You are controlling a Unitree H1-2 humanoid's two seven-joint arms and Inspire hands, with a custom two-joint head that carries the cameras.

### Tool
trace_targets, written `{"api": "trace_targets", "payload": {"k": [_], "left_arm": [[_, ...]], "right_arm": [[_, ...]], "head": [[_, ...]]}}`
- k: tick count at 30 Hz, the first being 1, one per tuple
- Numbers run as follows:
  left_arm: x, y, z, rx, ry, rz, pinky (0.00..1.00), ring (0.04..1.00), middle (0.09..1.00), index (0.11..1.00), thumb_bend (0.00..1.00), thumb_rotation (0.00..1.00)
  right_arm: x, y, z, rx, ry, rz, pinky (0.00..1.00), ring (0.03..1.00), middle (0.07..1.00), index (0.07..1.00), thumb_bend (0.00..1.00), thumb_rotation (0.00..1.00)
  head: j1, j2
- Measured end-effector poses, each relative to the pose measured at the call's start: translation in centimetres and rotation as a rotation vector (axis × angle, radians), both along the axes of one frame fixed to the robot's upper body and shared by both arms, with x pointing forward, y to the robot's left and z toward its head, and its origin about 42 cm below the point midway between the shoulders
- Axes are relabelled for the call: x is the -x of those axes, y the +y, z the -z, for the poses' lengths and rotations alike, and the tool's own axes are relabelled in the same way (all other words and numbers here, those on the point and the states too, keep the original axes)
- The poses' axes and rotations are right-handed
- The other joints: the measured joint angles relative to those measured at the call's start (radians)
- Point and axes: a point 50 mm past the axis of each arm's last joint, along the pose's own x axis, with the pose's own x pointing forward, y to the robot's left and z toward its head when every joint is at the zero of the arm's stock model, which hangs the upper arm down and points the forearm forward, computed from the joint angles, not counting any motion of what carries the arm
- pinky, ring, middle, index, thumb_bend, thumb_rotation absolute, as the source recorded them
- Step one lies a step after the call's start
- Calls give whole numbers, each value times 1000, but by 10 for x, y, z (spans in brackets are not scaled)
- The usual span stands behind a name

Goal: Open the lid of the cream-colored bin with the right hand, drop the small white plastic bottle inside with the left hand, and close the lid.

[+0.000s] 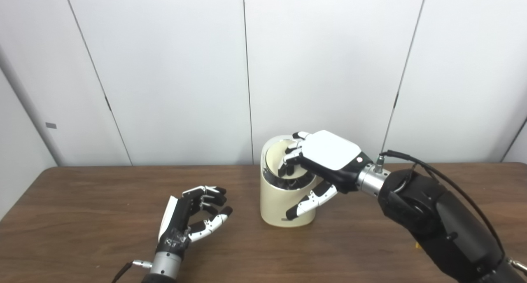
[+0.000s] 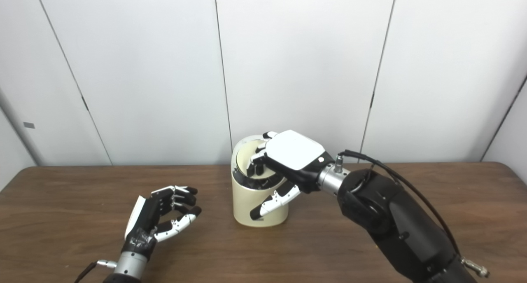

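Closing Stage Reached, Bottle Out of Sight

Pressing down on the tilted lid (image 1: pixel 284 161) of the cream-colored bin (image 1: pixel 284 200), the right hand (image 1: pixel 325 159) was seen with its fingers curled on top of it and its thumb against the bin's front wall. The left hand (image 1: pixel 193 217) was held over the table (image 1: pixel 82 217), loosely curled around nothing. No small white plastic bottle was visible; it was judged already dropped inside, with only the closing left. Nearly the same scene was given by both views, the bin's interior being hidden in each.
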Motion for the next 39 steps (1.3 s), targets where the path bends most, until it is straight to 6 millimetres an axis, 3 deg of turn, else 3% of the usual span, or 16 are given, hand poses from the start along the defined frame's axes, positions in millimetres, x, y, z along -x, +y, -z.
{"api": "trace_targets", "payload": {"k": [8,13,18,23,26,30,34,39], "left_arm": [[3,1,1,7,4,-2,522,611,688,498,498,45],[5,1,2,6,8,-3,521,609,686,498,498,45],[5,1,2,2,8,-4,514,601,682,498,498,45],[4,0,1,3,6,-1,510,604,685,498,499,49],[4,0,1,2,6,-1,515,605,686,498,500,50],[4,-1,1,3,5,0,512,604,687,498,499,49],[4,0,1,1,5,-1,512,603,687,498,499,47],[4,1,1,7,5,-2,519,611,689,498,499,49]], "right_arm": [[1,5,-5,54,32,16,970,909,751,770,768,849],[1,2,-8,24,49,23,923,873,734,747,736,810],[1,-9,-6,-147,182,77,936,887,759,739,683,778],[3,-20,-13,-300,269,129,757,863,758,730,618,702],[2,-30,-24,-430,258,119,684,802,757,737,630,679],[9,-43,-32,-573,189,99,723,815,805,788,647,725],[23,-54,-18,-702,168,113,679,793,828,835,654,629],[39,-76,23,-935,206,209,713,806,857,865,683,527]], "head": [[2,5],[0,5],[2,0],[2,0],[2,-5],[0,-5],[-6,-5],[-11,-3]]}}
